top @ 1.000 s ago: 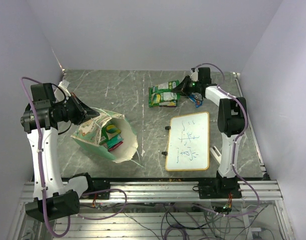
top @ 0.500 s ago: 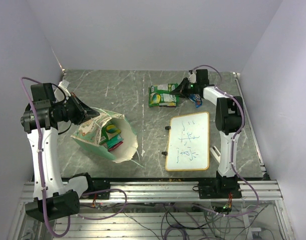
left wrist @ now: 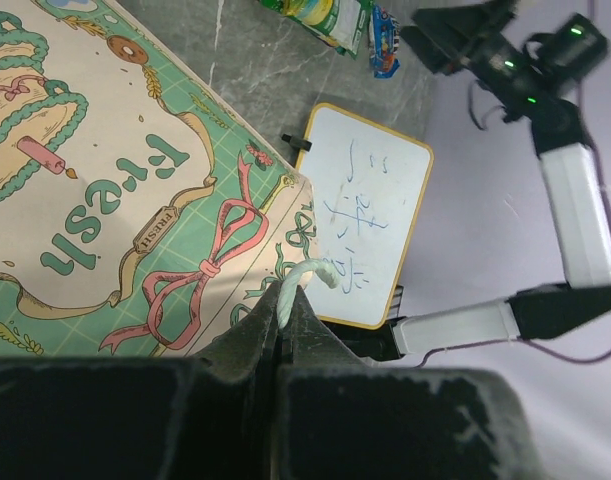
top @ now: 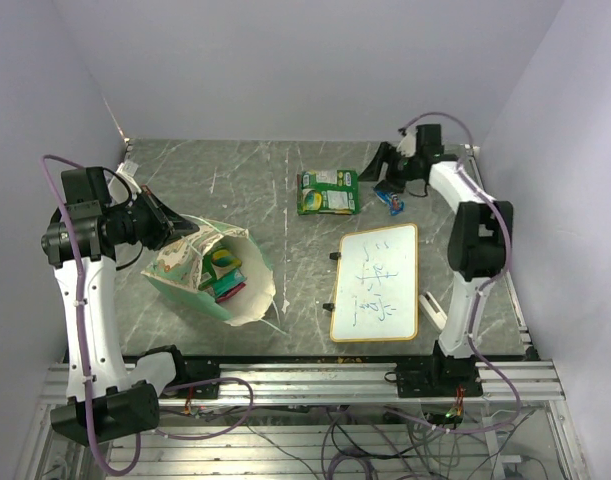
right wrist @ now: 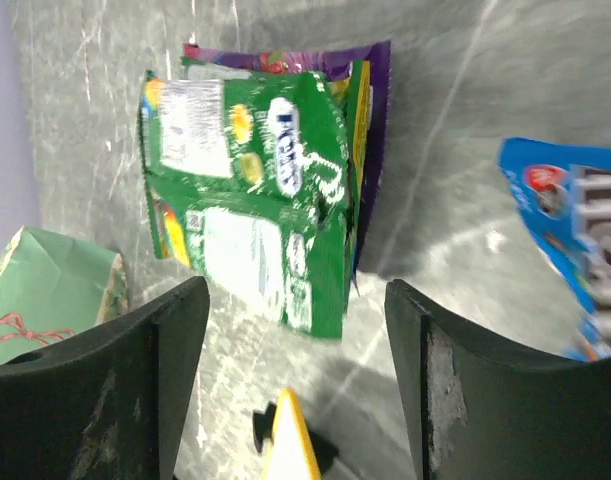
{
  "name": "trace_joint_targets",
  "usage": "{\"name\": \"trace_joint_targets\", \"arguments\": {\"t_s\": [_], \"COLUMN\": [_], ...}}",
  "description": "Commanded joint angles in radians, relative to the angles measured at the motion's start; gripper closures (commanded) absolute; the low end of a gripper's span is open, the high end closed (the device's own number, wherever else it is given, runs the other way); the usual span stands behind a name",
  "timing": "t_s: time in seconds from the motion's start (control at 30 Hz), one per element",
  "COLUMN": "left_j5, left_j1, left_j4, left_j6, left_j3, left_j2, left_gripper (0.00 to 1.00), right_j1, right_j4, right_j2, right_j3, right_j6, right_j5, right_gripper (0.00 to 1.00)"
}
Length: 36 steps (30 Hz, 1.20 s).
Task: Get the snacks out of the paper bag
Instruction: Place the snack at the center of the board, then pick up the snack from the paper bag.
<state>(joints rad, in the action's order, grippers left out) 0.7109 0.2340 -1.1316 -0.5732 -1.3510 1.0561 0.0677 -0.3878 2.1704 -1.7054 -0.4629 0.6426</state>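
Observation:
The paper bag [top: 200, 268] lies on its side at the left, mouth open towards the right, with green and pink snacks [top: 225, 272] inside. My left gripper [top: 175, 228] is shut on its white string handle [left wrist: 303, 278]; the patterned side [left wrist: 115, 190] fills the left wrist view. A green packet [top: 328, 191] lies on a purple one [right wrist: 375, 110] at the back of the table. A blue candy [top: 391, 199] lies to their right. My right gripper [top: 383, 160] hangs open above the table, just right of the packets, with nothing between its fingers [right wrist: 175, 360].
A whiteboard [top: 376, 281] with blue writing lies flat at the front right, beside the right arm's base; its yellow corner [right wrist: 290, 440] shows below my right gripper. Walls close in the table on the left, back and right.
My right gripper has opened, let go of the green packet and drawn back to the right. The packet now lies on the table. The left arm and bag have not moved.

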Motion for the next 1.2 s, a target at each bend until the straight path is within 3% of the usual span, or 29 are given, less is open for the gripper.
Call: {"name": "trace_joint_targets", "arguments": {"t_s": [0.0,0.13,0.3,0.43,0.53,0.77,1.17], "left_j5": [0.019,0.024,0.017,0.017,0.017,0.045,0.047], "left_j1": [-0.002,-0.003,-0.003,-0.003,-0.004,-0.004,-0.004], "left_j4": [0.030,0.031,-0.002,-0.020,-0.034,-0.030,-0.078], "left_j6": [-0.002,-0.003,0.017,0.027,0.031,0.016,0.030], "left_j3": [0.021,0.035,0.015,0.013,0.017,0.024,0.013], "left_j2": [-0.028,-0.037,-0.038,-0.045,-0.060,-0.088,-0.112], "left_gripper": [0.93,0.93,0.93,0.93,0.93,0.93,0.93], "right_j1": [-0.017,0.108,0.430,0.623,0.760,0.976,1.037], "right_j4": [-0.176,-0.098,0.138,0.414,0.441,0.402,0.575], "right_j2": [-0.221,-0.350,-0.585,-0.770,-0.826,-0.650,-0.448], "right_j3": [0.009,0.116,0.283,0.537,0.643,0.597,0.563], "right_j6": [0.204,0.213,0.425,0.806,1.171,1.516,1.693], "right_j5": [-0.116,-0.102,-0.186,0.023,0.053,-0.105,-0.233], "right_gripper": [0.29,0.29,0.28,0.28,0.30,0.41,0.52]}}
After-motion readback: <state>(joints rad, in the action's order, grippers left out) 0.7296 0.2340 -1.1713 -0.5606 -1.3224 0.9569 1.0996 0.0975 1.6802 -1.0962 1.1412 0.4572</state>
